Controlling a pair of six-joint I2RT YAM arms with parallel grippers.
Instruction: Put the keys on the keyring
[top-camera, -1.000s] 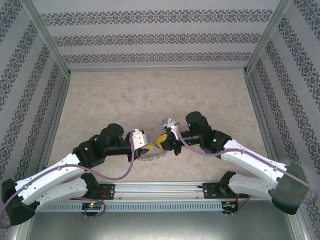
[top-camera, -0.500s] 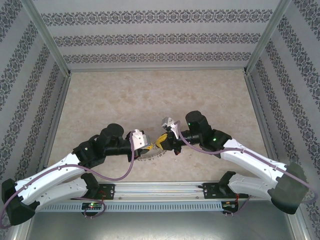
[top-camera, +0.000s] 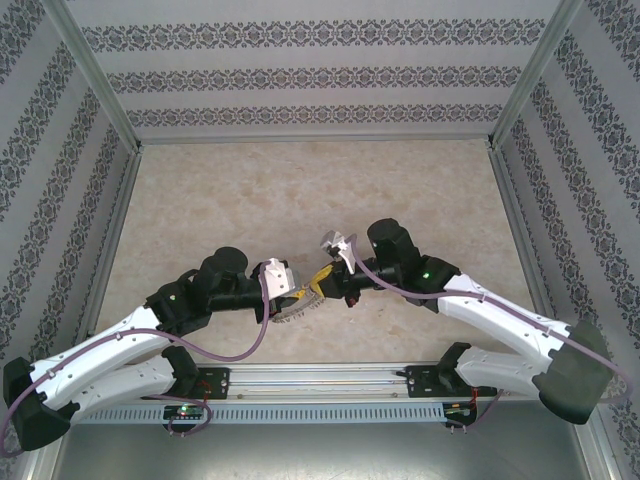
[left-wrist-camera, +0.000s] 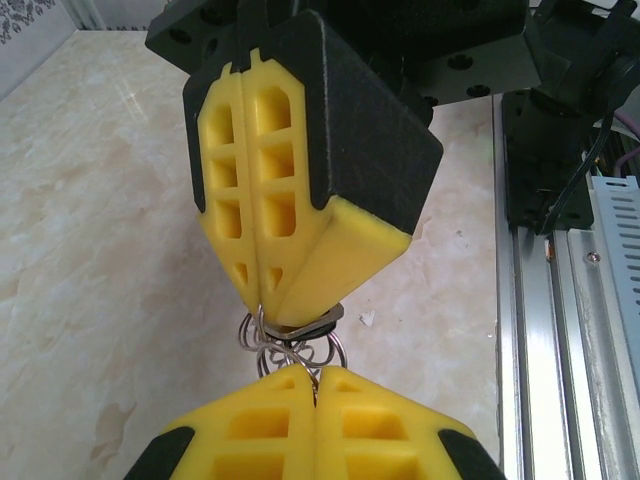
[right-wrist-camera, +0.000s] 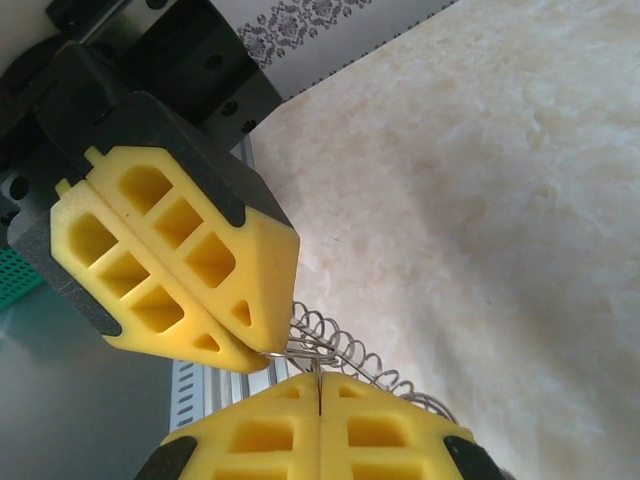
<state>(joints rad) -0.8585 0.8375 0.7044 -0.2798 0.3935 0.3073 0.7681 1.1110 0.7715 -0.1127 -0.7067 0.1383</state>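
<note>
The keyring (top-camera: 292, 309) hangs between both grippers near the table's front middle, its wire loops (right-wrist-camera: 372, 362) fanning out under the tips. My left gripper (left-wrist-camera: 316, 375) is shut on one wire loop (left-wrist-camera: 298, 352) of the ring. My right gripper (right-wrist-camera: 319, 385) is shut on a thin metal piece seen edge-on. In the left wrist view, a small flat grey piece with a dark underside, apparently the key (left-wrist-camera: 322, 318), pokes out of the right gripper (left-wrist-camera: 275, 318) at its tips, right against the loops. The two grippers' tips nearly touch (top-camera: 309, 291).
The marble-patterned tabletop (top-camera: 300, 200) stretches away behind the grippers. An aluminium rail (left-wrist-camera: 560, 330) runs along the near edge just behind the arms. Patterned walls (top-camera: 320, 75) enclose the table on three sides.
The right gripper has shifted slightly left and back, closing in on the left gripper. The ring has tilted and drawn in under the tips. The left arm has barely moved.
</note>
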